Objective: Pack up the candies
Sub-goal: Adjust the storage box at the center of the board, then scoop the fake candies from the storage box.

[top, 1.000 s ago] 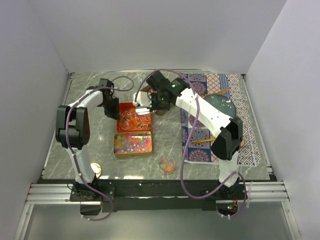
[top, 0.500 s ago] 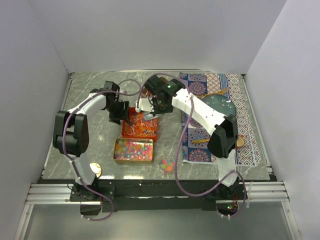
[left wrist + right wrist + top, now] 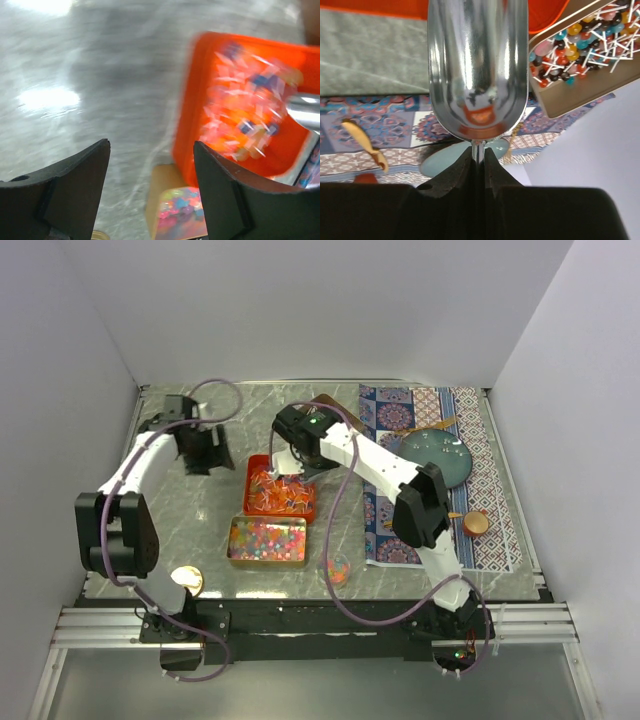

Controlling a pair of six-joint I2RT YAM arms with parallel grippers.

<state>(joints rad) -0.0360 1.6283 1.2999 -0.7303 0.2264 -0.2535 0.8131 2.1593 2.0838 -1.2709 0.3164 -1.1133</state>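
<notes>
The candies lie in four places: small wrapped pieces in an orange tray [image 3: 280, 490], bead-like multicoloured pieces in a gold tin [image 3: 267, 541] just in front of it, a few in a small glass bowl [image 3: 335, 568], and lollipops in a box behind the tray. My left gripper [image 3: 205, 452] hangs open and empty over bare table to the left of the tray. In the left wrist view the left gripper [image 3: 151, 150] has the blurred tray [image 3: 240, 100] beyond its right finger. My right gripper [image 3: 479, 155] is shut on the stem of a silver scoop [image 3: 477, 65]. The right gripper [image 3: 298, 448] holds it over the tray's far edge.
A patterned mat [image 3: 400, 405] covers the right side, bearing a teal plate [image 3: 432, 455] and a small copper bowl [image 3: 476, 523]. A box of lollipops [image 3: 585, 50] sits behind the tray. A wooden spoon [image 3: 362, 140] lies on the mat. A gold lid [image 3: 186, 580] lies near the left base.
My left gripper has opened, let go of the orange tray and drawn back to the left. The tray has shifted slightly rightwards and nearer. The right gripper with the scoop moved down.
</notes>
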